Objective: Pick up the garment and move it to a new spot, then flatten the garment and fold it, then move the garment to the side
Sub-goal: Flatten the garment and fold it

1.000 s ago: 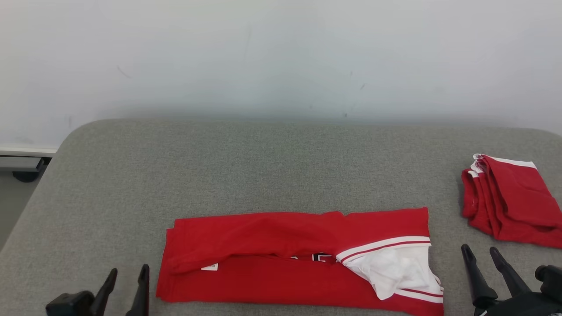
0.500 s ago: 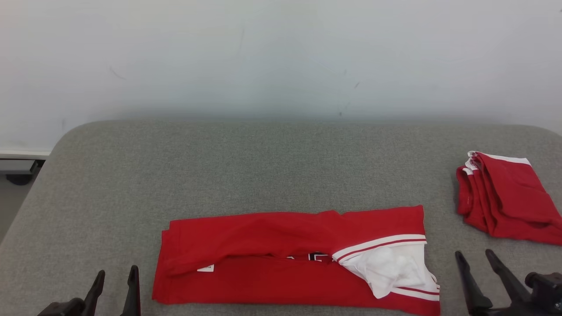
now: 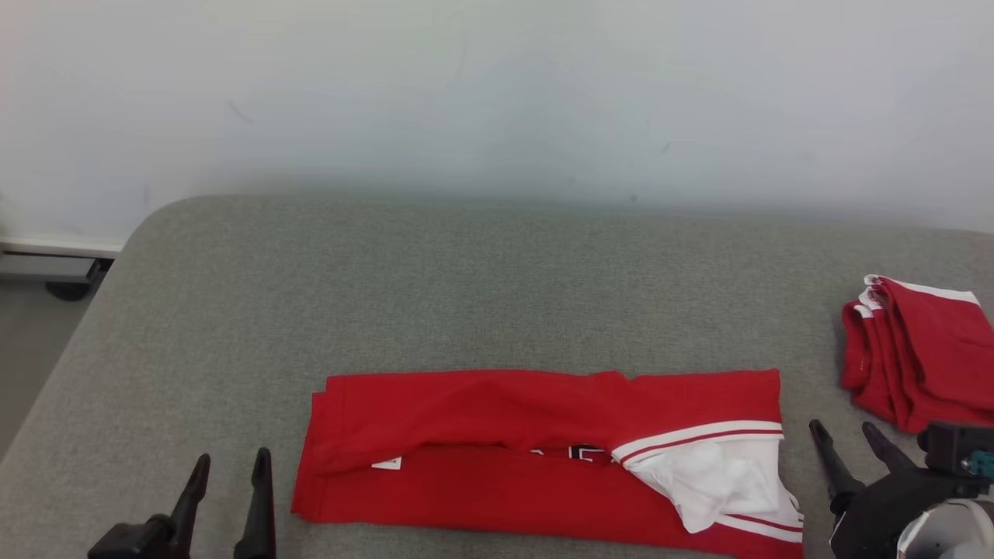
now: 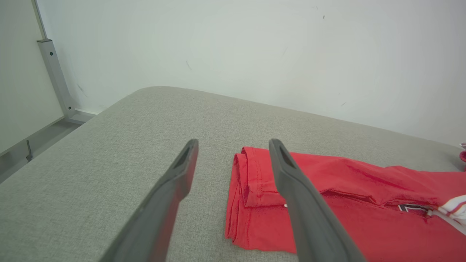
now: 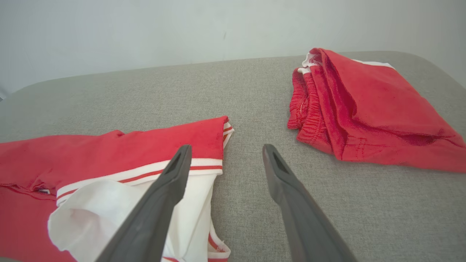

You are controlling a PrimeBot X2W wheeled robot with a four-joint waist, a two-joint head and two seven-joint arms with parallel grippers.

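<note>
The garment [image 3: 505, 419] is a red shirt with a white, red-striped sleeve, folded into a long strip near the front of the grey padded table [image 3: 466, 287]. My left gripper [image 3: 233, 456] is open just left of the strip's left end. In the left wrist view my left gripper [image 4: 233, 143] points past the garment's [image 4: 327, 189] folded corner. My right gripper [image 3: 842, 427] is open just right of the sleeve end. In the right wrist view my right gripper [image 5: 226, 147] straddles the garment's [image 5: 127, 149] striped edge. Neither gripper touches cloth.
A second red garment [image 3: 924, 357], folded into a small pile [image 5: 364, 105], lies at the table's right side beyond my right gripper. A white wall stands behind the table. The table's rounded left corner drops to the floor, where a metal rail [image 4: 54, 76] runs.
The head view has shifted, so the whole picture sits further right. Both grippers reach slightly further forward, the right one closer to the sleeve end. The garment lies as before.
</note>
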